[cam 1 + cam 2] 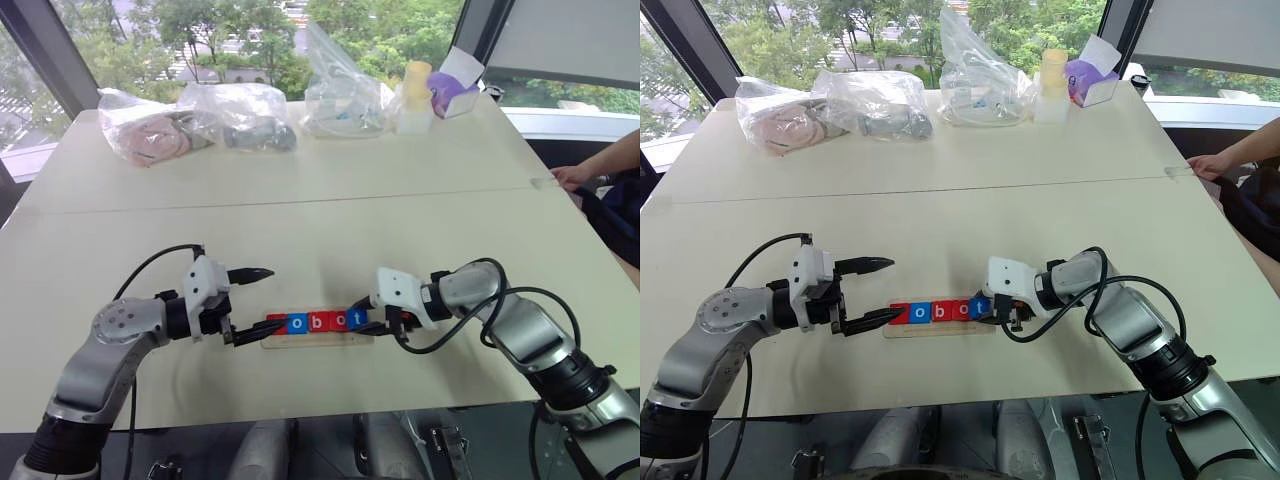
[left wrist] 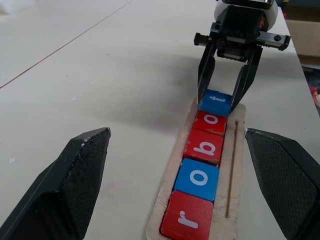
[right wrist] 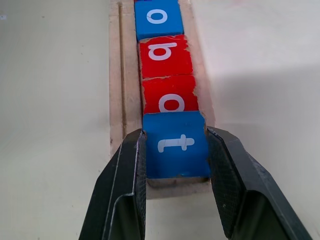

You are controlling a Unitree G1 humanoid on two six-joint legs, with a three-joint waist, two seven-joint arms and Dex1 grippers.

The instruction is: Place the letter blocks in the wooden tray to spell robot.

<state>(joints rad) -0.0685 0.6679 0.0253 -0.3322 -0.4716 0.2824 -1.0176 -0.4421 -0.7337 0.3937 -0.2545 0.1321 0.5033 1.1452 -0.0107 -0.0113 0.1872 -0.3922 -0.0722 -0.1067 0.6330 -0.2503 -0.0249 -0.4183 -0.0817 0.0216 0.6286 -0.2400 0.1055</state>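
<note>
The wooden tray (image 1: pixel 318 341) lies near the table's front edge. Five letter blocks sit in it in a row: red r (image 2: pixel 186 218), blue o (image 2: pixel 198 178), red b (image 2: pixel 205 145), red o (image 2: pixel 212 120) and blue t (image 3: pixel 176 142). My right gripper (image 3: pixel 175 134) is at the tray's right end, shut on the blue t block, one finger against each side of it. My left gripper (image 1: pixel 262 300) hovers open at the tray's left end by the r, with nothing between its fingers.
Several clear plastic bags (image 1: pixel 210 120) lie along the far edge of the table. Beside them are a yellow-capped bottle (image 1: pixel 415 95) and a purple tissue box (image 1: pixel 452 98). A person's arm (image 1: pixel 600 165) reaches in at the right edge.
</note>
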